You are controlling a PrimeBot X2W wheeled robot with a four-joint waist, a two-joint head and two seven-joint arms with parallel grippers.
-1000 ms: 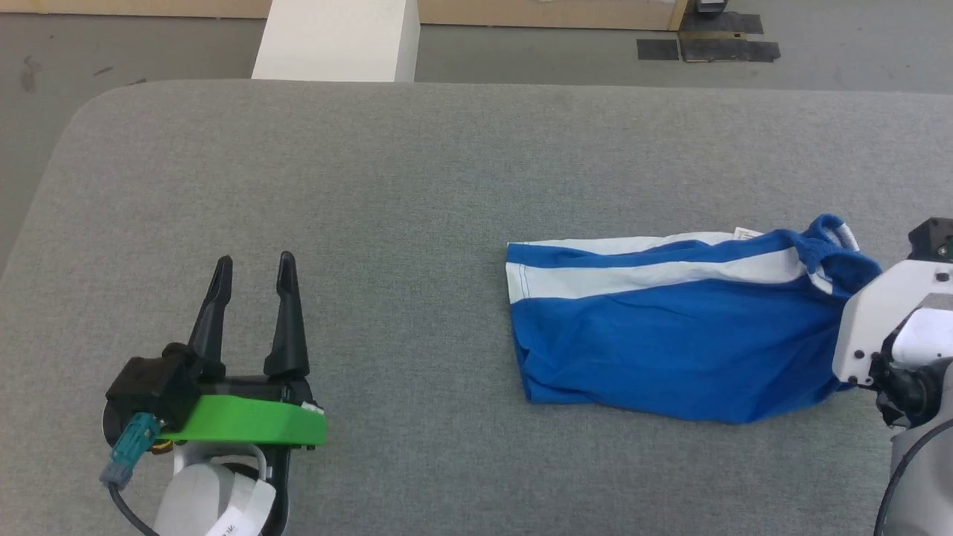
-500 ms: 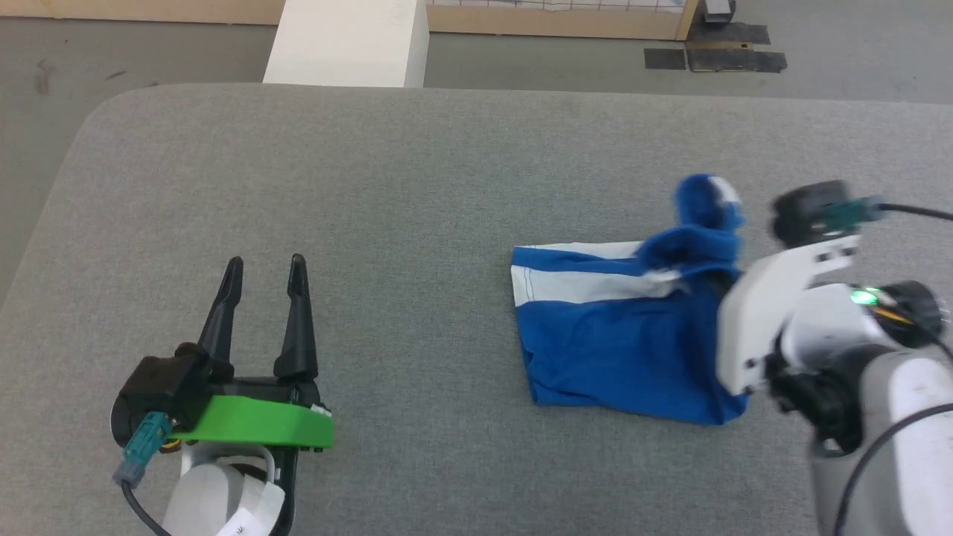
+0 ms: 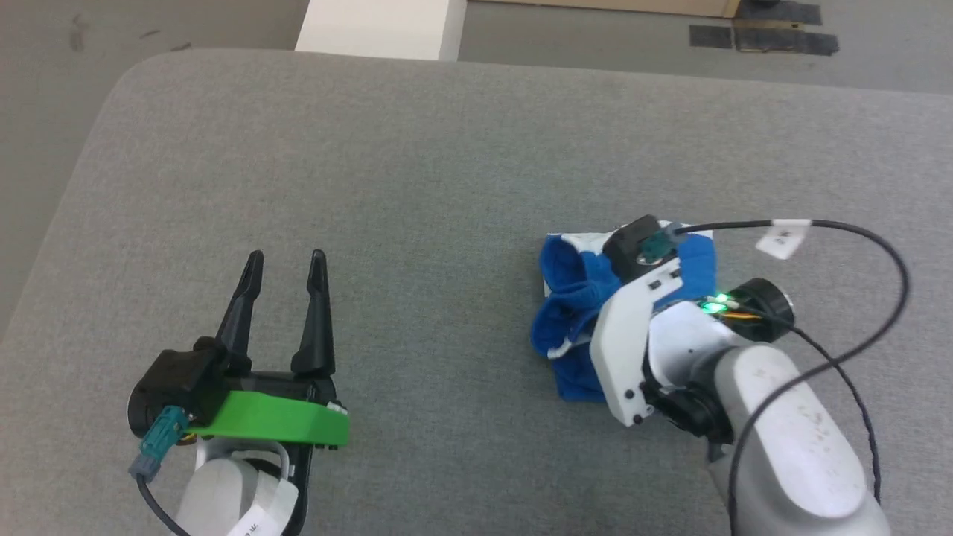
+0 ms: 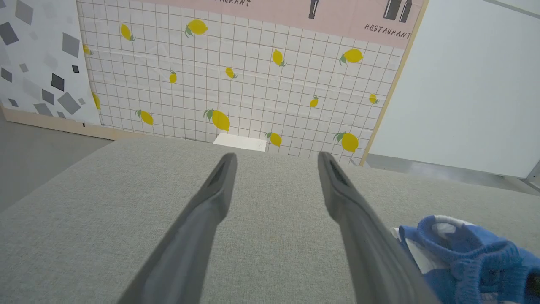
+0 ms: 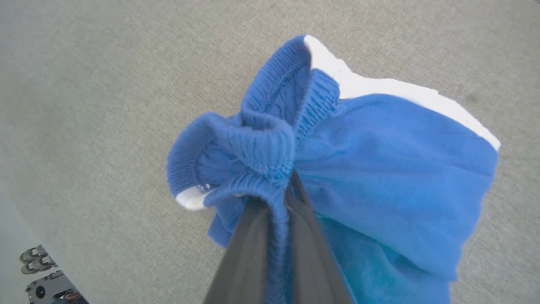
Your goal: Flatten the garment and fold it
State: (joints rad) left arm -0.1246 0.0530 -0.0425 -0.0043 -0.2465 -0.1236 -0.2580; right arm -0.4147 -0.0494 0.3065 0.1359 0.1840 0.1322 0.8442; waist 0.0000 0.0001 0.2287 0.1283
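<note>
The shorts are bunched on the right half of the grey table, doubled over on themselves. Their waistband is pinched between the closed fingers of the right gripper, seemingly so a fold can be laid. The left gripper is held wide and empty, well apart. Much cloth is hidden by the right arm; a white block is seen beyond the table.

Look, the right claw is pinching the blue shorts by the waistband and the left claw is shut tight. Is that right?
Not quite. The left claw is open, its two fingers spread apart above the grey table, as the left wrist view shows. The right claw does pinch the blue shorts by the waistband.
</note>
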